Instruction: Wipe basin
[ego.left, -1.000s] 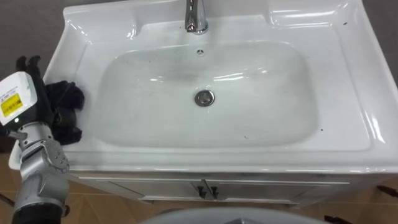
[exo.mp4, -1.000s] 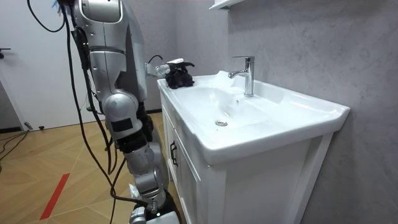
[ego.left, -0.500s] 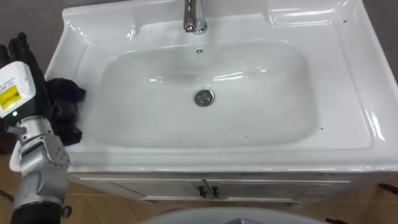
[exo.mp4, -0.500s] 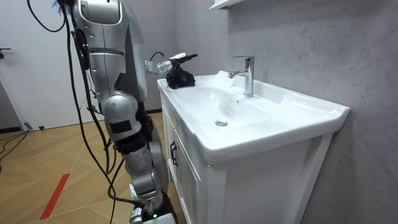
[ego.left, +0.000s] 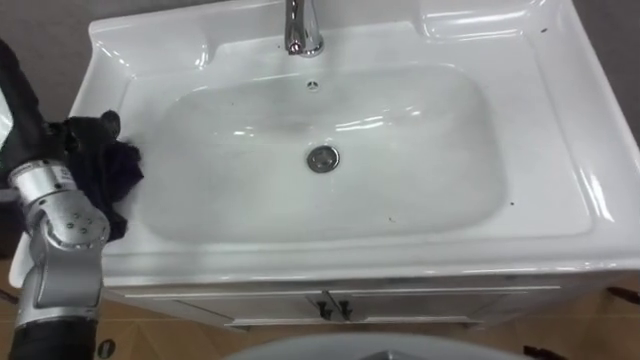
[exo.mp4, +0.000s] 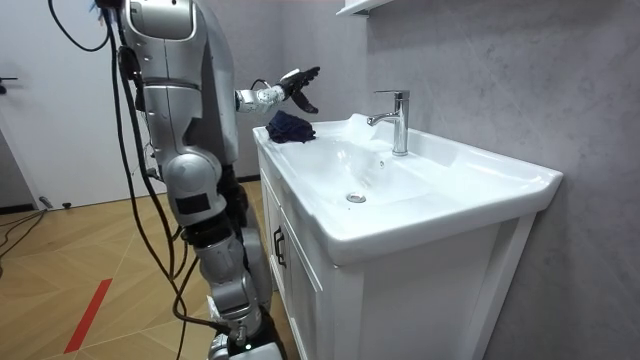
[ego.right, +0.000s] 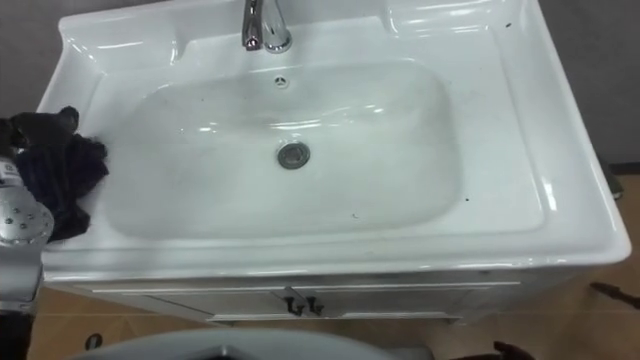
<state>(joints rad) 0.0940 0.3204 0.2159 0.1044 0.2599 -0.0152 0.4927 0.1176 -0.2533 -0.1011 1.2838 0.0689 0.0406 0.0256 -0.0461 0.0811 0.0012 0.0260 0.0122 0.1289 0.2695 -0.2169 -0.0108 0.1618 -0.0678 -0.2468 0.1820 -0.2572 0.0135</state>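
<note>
Standing at the white basin (ego.left: 560, 150), the robot raises its left hand (exo.mp4: 298, 84), fingers spread and empty, above a dark cloth (ego.left: 110, 175) bunched on the basin's left rim; the cloth apparently lies directly below, the bowl rightward.

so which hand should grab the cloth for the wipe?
Left, probably. The left hand hangs open just above the dark cloth, which lies on the basin's left rim.

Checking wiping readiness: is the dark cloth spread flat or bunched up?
Bunched up: the dark cloth lies crumpled in a heap on the white basin's left rim, outside the bowl.
</note>
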